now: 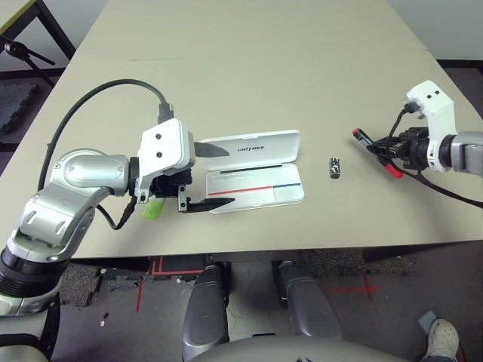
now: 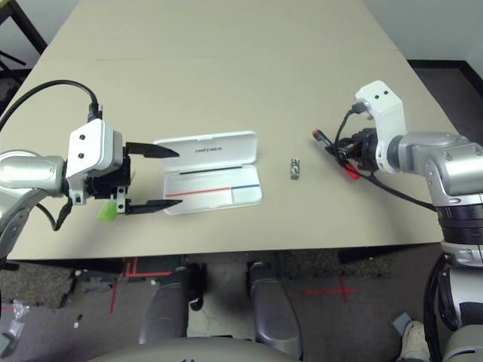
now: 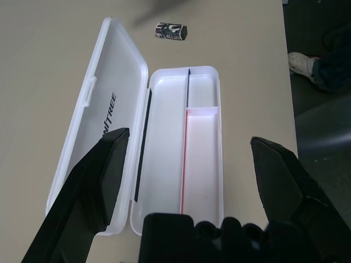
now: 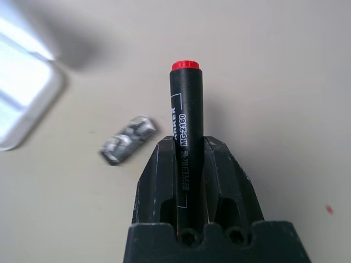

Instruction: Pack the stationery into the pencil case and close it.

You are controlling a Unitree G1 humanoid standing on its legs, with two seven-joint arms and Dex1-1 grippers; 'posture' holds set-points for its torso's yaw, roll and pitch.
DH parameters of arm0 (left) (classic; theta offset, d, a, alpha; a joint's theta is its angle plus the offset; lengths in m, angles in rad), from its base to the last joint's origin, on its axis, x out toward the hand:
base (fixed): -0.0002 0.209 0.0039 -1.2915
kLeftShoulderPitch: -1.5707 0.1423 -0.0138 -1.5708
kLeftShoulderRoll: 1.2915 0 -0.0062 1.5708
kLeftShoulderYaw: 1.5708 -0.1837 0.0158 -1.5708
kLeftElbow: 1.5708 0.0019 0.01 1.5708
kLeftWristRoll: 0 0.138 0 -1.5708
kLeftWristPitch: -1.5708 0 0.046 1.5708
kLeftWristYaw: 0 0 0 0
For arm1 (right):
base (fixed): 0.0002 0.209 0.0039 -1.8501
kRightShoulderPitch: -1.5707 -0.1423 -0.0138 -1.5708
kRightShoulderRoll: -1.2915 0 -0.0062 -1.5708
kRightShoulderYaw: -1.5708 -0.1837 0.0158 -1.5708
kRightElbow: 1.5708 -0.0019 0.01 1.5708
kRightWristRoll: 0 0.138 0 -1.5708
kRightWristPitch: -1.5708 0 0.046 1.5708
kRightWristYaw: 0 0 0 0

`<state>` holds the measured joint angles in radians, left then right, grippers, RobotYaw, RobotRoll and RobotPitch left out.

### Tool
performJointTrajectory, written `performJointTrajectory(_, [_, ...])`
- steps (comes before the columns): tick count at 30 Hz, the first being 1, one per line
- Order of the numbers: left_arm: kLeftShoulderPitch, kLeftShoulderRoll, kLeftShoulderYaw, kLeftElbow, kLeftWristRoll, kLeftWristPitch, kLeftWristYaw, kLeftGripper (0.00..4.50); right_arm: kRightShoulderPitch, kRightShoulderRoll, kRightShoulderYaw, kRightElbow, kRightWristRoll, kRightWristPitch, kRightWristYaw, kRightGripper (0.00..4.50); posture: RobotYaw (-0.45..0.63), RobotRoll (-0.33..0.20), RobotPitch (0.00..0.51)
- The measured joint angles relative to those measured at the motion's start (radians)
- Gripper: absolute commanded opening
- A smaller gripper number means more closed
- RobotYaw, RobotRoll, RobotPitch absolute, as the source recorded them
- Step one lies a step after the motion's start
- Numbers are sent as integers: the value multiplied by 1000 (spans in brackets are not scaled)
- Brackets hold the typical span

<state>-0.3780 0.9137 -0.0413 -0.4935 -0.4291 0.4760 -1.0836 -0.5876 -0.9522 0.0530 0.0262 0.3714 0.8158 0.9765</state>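
With its lid tilted up off the table, the pencil case lies open, tray up, presumably so items can drop straight in. L gripper, fingers spread wide, hovers at the case's near-left end, w/ one finger over the lid and one by the tray's edge, likely to steady it. R gripper, pinched on the black marker, holds it clear of the table well to the case's right; red end points ahead, apparently ready for carrying over. Light-green highlighter lies under the L hand. Tiny block sits betw. case and marker. Count: 1 case, 3 stationery items, none packed yet.
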Motion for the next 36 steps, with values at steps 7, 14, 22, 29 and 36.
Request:
performJointTrajectory(7, [5, 46, 15, 54, 26, -31, -6, 4500, -8, -13, 68, -77, -15, -215, 233, 471, -59, 0, 207])
performJointTrajectory(14, [6, 65, 37, 78, 35, -53, -20, 4500, -122, -11, 180, -107, -89, -259, 342, 471, -52, 0, 206])
performJointTrajectory(22, [11, 70, 40, 70, 33, -53, -20, 4500, -205, 81, 284, -161, -148, -201, 353, 470, -47, 0, 202])
performJointTrajectory(29, [12, 70, 40, 36, 16, -40, -25, 4500, -255, 206, 364, -204, -194, -160, 319, 470, -40, 0, 201])
performJointTrajectory(36, [19, 70, 39, 24, -1, -22, -30, 4500, -267, 308, 442, -188, -284, -209, 258, 470, -34, 0, 199])
